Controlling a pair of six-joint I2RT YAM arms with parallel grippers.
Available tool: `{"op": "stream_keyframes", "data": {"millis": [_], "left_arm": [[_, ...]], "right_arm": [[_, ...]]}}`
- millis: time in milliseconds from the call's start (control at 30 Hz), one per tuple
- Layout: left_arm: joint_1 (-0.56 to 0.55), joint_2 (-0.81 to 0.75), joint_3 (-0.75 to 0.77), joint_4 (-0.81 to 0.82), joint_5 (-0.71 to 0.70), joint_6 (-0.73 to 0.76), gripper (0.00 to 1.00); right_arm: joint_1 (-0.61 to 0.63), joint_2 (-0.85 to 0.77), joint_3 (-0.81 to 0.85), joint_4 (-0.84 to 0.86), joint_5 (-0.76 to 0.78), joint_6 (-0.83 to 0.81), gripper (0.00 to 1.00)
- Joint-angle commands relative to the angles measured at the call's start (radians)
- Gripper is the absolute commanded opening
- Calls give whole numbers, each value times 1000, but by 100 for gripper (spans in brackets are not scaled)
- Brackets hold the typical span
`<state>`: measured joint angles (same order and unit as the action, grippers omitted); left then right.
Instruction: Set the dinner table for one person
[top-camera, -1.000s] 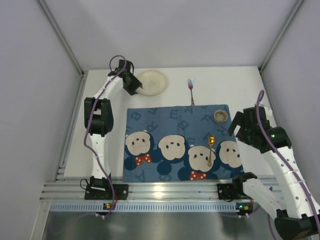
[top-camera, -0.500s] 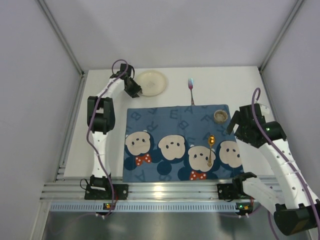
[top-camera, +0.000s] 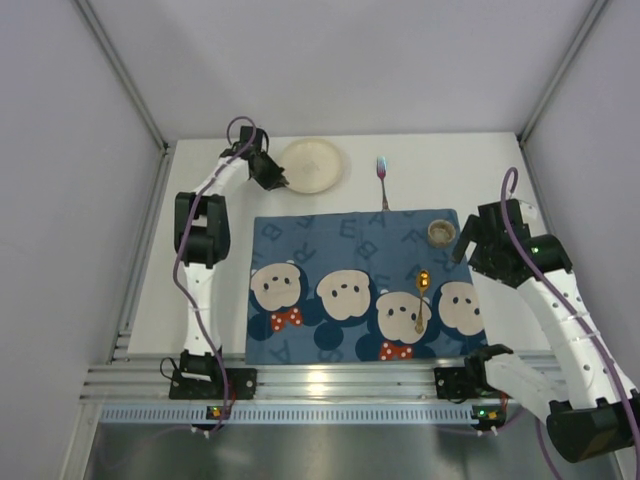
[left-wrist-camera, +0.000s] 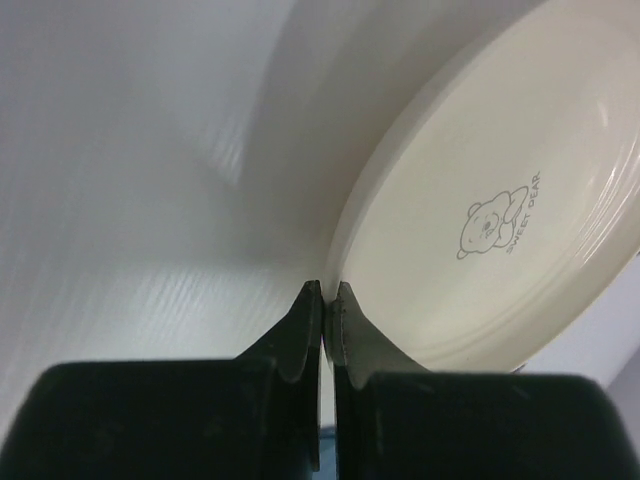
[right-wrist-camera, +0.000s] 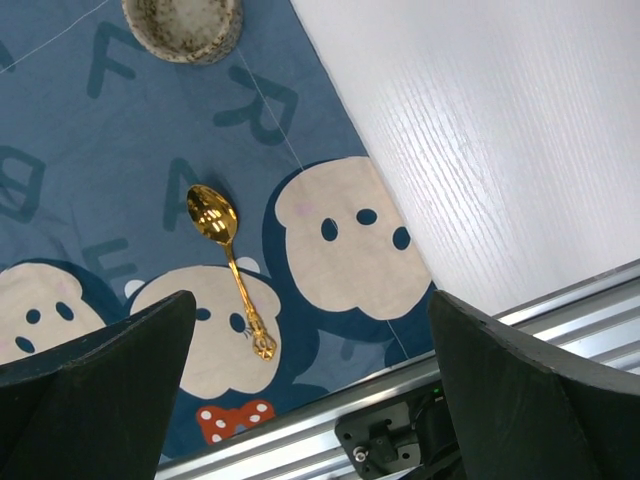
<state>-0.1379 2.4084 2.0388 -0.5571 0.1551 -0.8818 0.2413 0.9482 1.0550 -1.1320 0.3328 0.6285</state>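
My left gripper (top-camera: 278, 180) is shut on the near rim of a cream plate (top-camera: 314, 165) at the back left of the white dinner table (top-camera: 440, 165); the left wrist view shows its jaws (left-wrist-camera: 327, 292) pinching the plate (left-wrist-camera: 490, 230), which carries a small bear print. A gold spoon (top-camera: 421, 296) lies on the navy mouse placemat (top-camera: 350, 290), and shows in the right wrist view (right-wrist-camera: 228, 258). A small speckled cup (top-camera: 440, 232) stands at the mat's back right corner. A fork (top-camera: 381, 180) lies behind the mat. My right gripper (top-camera: 468, 240) is open and empty beside the cup.
White walls close in the table on three sides. A metal rail (top-camera: 330, 385) with the arm bases runs along the near edge; it also shows in the right wrist view (right-wrist-camera: 420, 400). The cup (right-wrist-camera: 183, 25) is at the top of the right wrist view.
The plate has shifted slightly right with my left gripper closed on its rim. My right arm has moved a little toward the back and the cup.
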Motion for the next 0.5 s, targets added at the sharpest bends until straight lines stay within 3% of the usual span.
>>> {"op": "stream_keyframes", "data": {"millis": [0,133,367,467], "left_arm": [[6,-179,-77,124,150,43,0],[-17,-333,-256,152,277,124,0],[-100,-615,-607,8,340,366,0],[-192,-716,-728,-53,296,420,0]], "right_arm": [[1,9,59,26,8,-32,100],[0,30,60,60,3,-65,100],[0,89,83,116,-54,-107,100],[0,106,88,133,-61,-127,100]]}}
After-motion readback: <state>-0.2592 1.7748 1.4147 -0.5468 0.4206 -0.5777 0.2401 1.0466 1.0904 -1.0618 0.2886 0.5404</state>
